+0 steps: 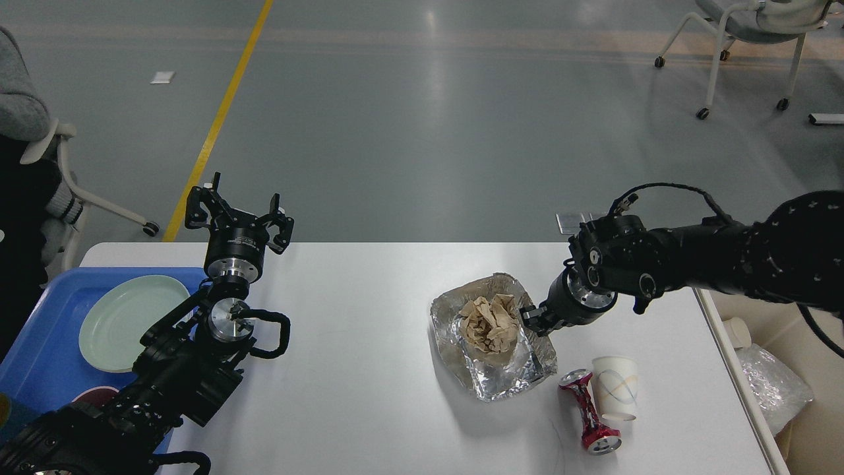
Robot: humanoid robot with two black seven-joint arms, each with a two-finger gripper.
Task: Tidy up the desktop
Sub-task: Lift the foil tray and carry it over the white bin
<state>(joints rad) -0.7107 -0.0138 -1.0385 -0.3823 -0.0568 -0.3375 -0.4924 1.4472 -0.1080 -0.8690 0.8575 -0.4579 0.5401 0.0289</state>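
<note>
Below, the desktop (369,369) lies under both jaws, left spread wide.

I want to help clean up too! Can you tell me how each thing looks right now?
Left gripper: open, raised, holding nothing.
Right gripper: at the foil's edge; shut, holding it.
Foil tray: crumpled, held above the desktop.
Brown paper: scrunched up, inside the foil.
Red can: crushed, lying on its side.
Paper cup: lying on its side.
Green plate: empty, on the blue tray.

A foil tray (491,343) hangs from the right gripper above mid-desktop (369,369) with crumpled paper (489,320) in it; right of it a can (589,412) lies beside a cup (615,387); a plate (132,321) rests on the far-left tray (39,356).
</note>
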